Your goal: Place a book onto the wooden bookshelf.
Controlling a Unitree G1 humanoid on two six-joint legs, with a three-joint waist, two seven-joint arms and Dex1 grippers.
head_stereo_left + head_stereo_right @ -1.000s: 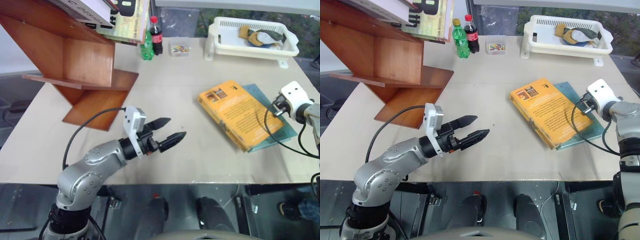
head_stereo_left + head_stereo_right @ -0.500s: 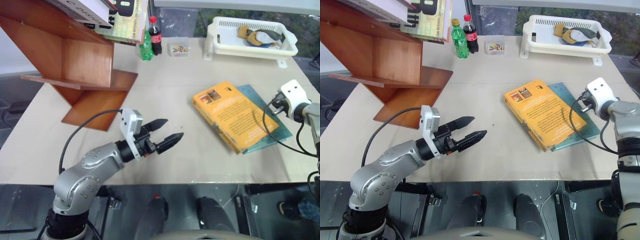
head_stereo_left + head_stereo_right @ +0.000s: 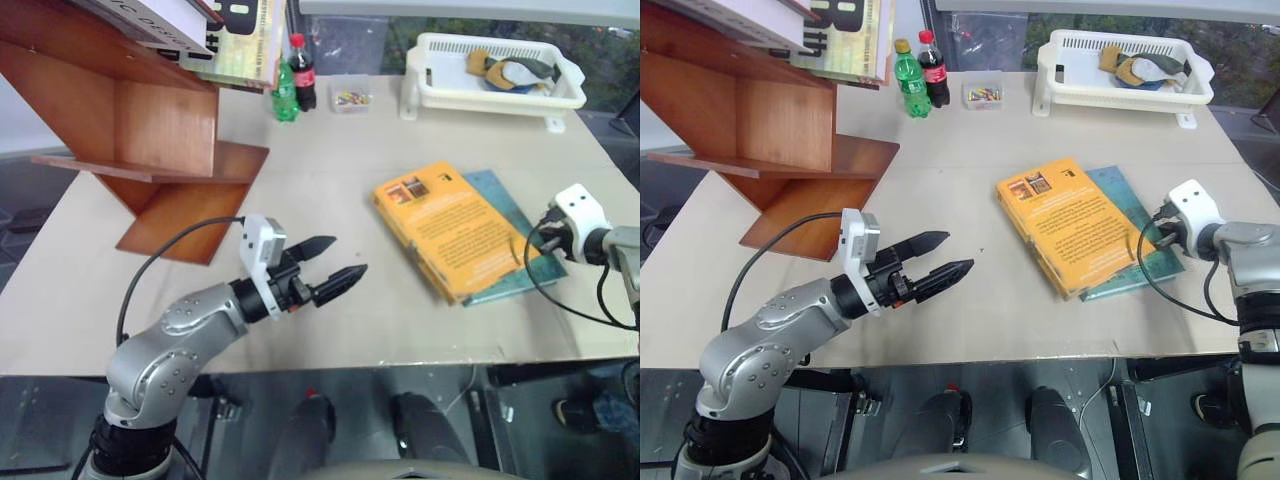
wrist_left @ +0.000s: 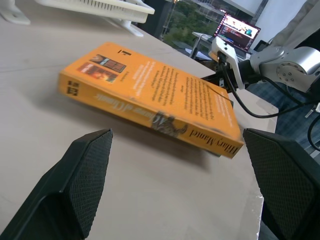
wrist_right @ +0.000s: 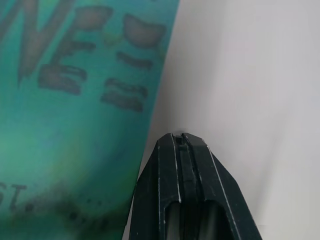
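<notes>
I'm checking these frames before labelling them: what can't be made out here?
- Teal book: mostly covered by the orange book lying on it; its lettering is blurred in the right wrist view.
- Wooden bookshelf: top cut off by the head views' edge.
- Small box by the bottles: contents too small to tell.

Between my left tool [image 3: 335, 270], fingers spread, and the thick orange-yellow paperback book [image 3: 447, 228] the beige counter [image 3: 330, 170] lies bare. That book rests on a thinner teal-blue book [image 3: 512, 205], whose outer edge meets my right tool [image 5: 182, 145], fingers pressed together. The reddish-brown wooden bookshelf [image 3: 150, 120] stands well to the left with bare counter before it; two drink bottles [image 3: 292, 78] and a white plastic basket [image 3: 490, 85] line the far edge.
</notes>
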